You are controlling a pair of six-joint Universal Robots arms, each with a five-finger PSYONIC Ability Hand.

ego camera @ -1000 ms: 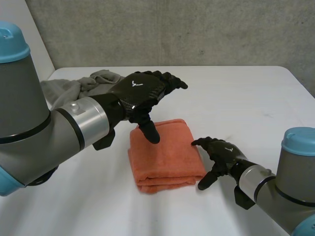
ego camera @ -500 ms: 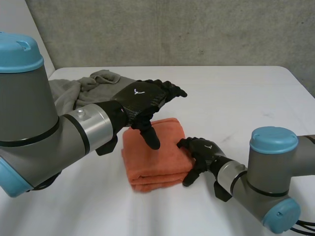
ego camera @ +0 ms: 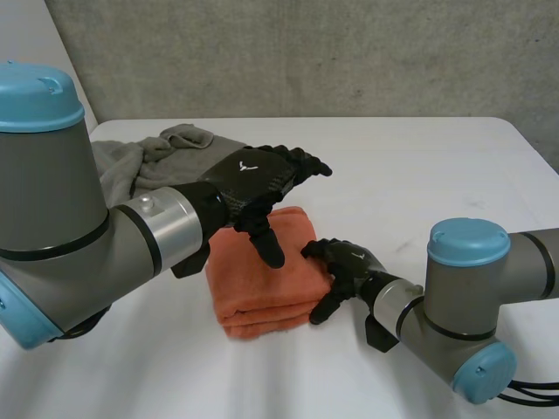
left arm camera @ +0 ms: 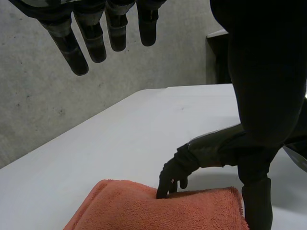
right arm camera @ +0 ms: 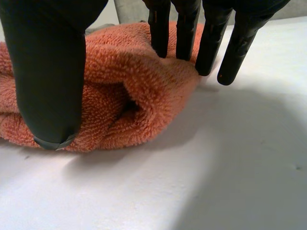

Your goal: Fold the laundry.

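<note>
A folded orange towel (ego camera: 262, 284) lies near the middle of the white worktop (ego camera: 437, 175). The left robot hand (ego camera: 249, 175) hovers over the towel's far edge, palm down and spread wide. Its fingers (left arm camera: 91, 43) are straight and hold nothing, and its thumb points down toward the cloth. The right robot hand (ego camera: 345, 262) reaches in low from the side. Its straight fingers (right arm camera: 184, 28) rest their tips on top of the towel's right edge, and its thumb (right arm camera: 48, 72) stands against the folded side without closing on it. A crumpled grey garment (ego camera: 140, 157) lies behind the left arm.
</note>
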